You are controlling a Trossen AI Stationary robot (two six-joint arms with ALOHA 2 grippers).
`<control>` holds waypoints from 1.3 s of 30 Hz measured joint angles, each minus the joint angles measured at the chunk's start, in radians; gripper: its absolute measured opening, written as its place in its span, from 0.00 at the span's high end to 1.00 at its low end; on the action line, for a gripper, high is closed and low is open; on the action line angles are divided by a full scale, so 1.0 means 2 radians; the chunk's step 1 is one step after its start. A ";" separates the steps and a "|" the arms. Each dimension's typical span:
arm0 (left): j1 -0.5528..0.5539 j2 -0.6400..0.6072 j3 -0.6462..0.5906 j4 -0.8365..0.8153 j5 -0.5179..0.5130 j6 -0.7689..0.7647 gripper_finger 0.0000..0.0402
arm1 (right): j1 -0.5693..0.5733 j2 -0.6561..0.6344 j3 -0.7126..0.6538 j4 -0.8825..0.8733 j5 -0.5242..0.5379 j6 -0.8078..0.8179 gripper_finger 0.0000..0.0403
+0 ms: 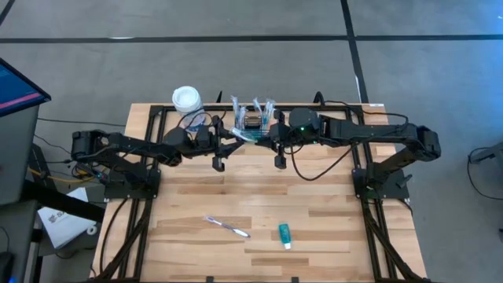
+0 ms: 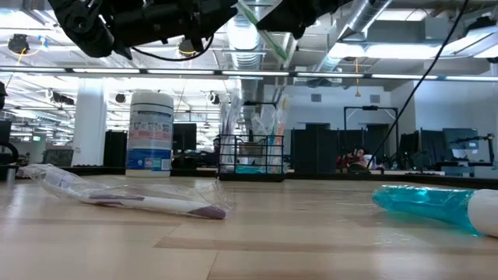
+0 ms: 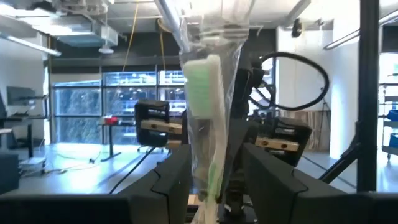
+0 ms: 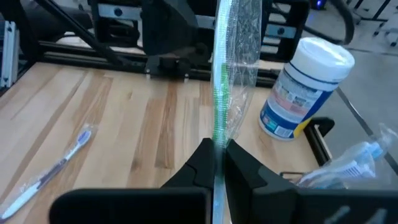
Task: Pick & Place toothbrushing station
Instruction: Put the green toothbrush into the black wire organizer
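A green toothbrush (image 1: 245, 135) in a clear wrapper hangs high over the far middle of the table, between my two grippers. My right gripper (image 4: 217, 149) is shut on it. My left gripper (image 3: 216, 168) is open, with its fingers on either side of the wrapped brush (image 3: 202, 81), whose bristle head points up past them. Just behind stands the toothbrushing station (image 1: 255, 119), a black wire basket (image 2: 250, 155) with wrapped items upright in it, resting on the table's far middle. My right gripper pinches the green handle (image 4: 218, 134) through the clear wrapper between its two fingers. It comes from the table's right, slanting slightly down. The brush (image 2: 268, 35) runs on past the fingertips, slanted and clear of the table. My left gripper: I cannot tell whether the wrapper touches its fingers (image 3: 177, 180).
A white-lidded canister with a blue label (image 1: 186, 100) stands left of the basket. Near the front edge lie another wrapped toothbrush (image 1: 228, 227) and a teal toothpaste tube (image 1: 284, 234). Bare wood lies between them and the arms.
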 joint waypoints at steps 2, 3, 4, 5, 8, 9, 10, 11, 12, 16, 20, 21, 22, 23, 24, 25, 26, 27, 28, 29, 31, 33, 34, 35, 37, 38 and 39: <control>-0.002 0.000 0.000 0.001 0.000 0.000 0.66 | 0.002 -0.001 0.001 0.004 0.000 0.000 0.98; -0.002 0.000 0.000 0.001 0.000 0.000 0.66 | 0.004 -0.001 0.001 0.004 0.000 0.000 0.98; -0.002 0.000 0.000 0.002 0.000 0.000 0.66 | 0.005 -0.001 0.001 0.004 0.000 0.000 0.99; -0.002 0.000 0.000 0.003 0.000 0.000 0.66 | 0.007 -0.001 0.001 0.003 0.000 0.000 0.99; -0.002 0.000 0.000 0.003 0.000 0.000 0.66 | 0.012 -0.001 0.001 0.007 0.000 0.000 0.98; -0.002 0.000 0.000 0.003 0.000 -0.001 0.66 | 0.013 -0.001 0.001 0.007 0.000 0.000 0.98; -0.002 0.000 0.000 0.004 0.000 -0.001 0.66 | 0.013 -0.001 0.001 0.007 0.000 0.000 0.98; -0.002 0.000 0.000 0.005 0.000 -0.001 0.66 | 0.013 -0.001 0.001 0.007 0.000 0.000 0.98; -0.002 0.000 0.000 0.006 0.000 -0.001 0.66 | 0.013 -0.001 0.001 0.007 0.000 0.000 0.98; -0.002 0.000 0.000 0.006 0.000 -0.002 0.66 | 0.013 0.017 0.001 0.020 0.000 0.000 0.99; -0.006 -0.001 0.000 0.014 0.000 -0.005 0.66 | 0.013 0.032 0.003 0.039 0.000 -0.001 0.98; -0.009 0.000 0.000 0.010 0.000 -0.004 0.66 | 0.013 0.034 0.001 0.031 0.000 -0.002 0.98; -0.011 0.001 0.000 0.005 0.000 -0.004 0.66 | 0.012 0.036 -0.001 0.023 0.001 -0.002 0.99; -0.011 0.001 0.000 0.006 0.000 -0.004 0.66 | 0.012 0.042 0.000 0.032 0.001 -0.004 0.99; -0.011 0.000 0.000 0.011 0.000 -0.004 0.66 | 0.010 0.046 0.002 0.037 0.001 -0.006 0.99; -0.013 -0.001 0.000 0.013 0.000 -0.004 0.66 | 0.009 0.046 0.001 0.029 0.001 -0.008 0.99; -0.014 0.000 0.000 0.012 0.000 -0.004 0.66 | 0.008 0.046 0.000 0.026 0.001 -0.007 0.98; -0.014 0.000 0.000 0.009 0.000 -0.004 0.66 | 0.008 0.046 0.000 0.029 0.001 -0.006 0.98; -0.014 0.000 0.000 0.009 -0.001 -0.004 0.66 | 0.008 0.045 0.000 0.031 0.001 -0.006 0.98; -0.014 0.000 0.000 0.011 -0.001 -0.004 0.66 | 0.008 0.044 0.000 0.032 0.002 -0.006 0.98; -0.014 0.000 0.000 0.009 0.000 -0.004 0.67 | 0.008 0.044 0.000 0.033 0.002 -0.006 0.98; -0.014 0.000 0.000 0.009 0.000 -0.004 0.68 | 0.008 0.044 0.000 0.034 0.002 -0.006 0.98; -0.014 0.000 0.000 0.010 0.000 -0.004 0.69 | 0.008 0.044 0.000 0.036 0.002 -0.006 0.98; -0.014 0.000 0.000 0.009 0.000 -0.003 0.70 | 0.008 0.044 0.000 0.037 0.002 -0.006 0.98; -0.014 0.000 0.000 0.009 0.000 -0.004 0.72 | 0.008 0.044 0.001 0.037 0.002 -0.006 0.98; -0.014 0.000 0.000 0.009 0.000 -0.003 0.73 | 0.008 0.044 0.001 0.039 0.002 -0.006 0.98; -0.014 0.000 0.000 0.009 0.000 -0.003 0.74 | 0.008 0.044 0.001 0.043 0.002 -0.006 0.98</control>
